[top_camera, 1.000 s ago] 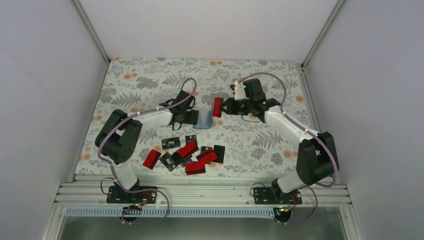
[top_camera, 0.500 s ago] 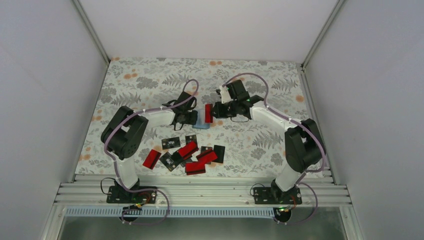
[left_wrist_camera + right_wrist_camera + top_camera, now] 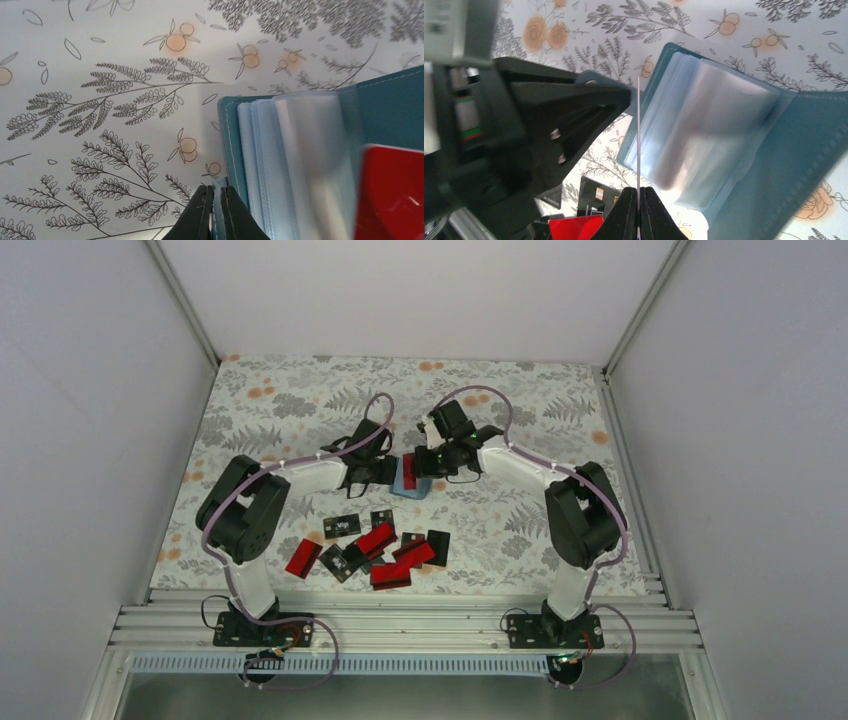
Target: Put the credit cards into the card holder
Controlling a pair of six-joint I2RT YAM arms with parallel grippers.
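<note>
A robot test cell in a lab: white panels [image 3: 90, 440] wall in the worktop [image 3: 290, 405] on the left, right and far sides. Aluminium struts [image 3: 182, 302] run up the far corners. The left arm [image 3: 300, 476] and right arm [image 3: 520, 465] are bolted to a slotted metal rail [image 3: 400, 625] at the near edge.

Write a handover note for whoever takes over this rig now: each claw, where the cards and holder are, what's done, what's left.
Left claw: shut on the open card holder, at its edge.
Right claw: shut on a red card, held over the sleeves.
Loose cards: heaped toward the near edge of the table.
Done: none visibly sleeved.
Left: insert this card, then the heap.
</note>
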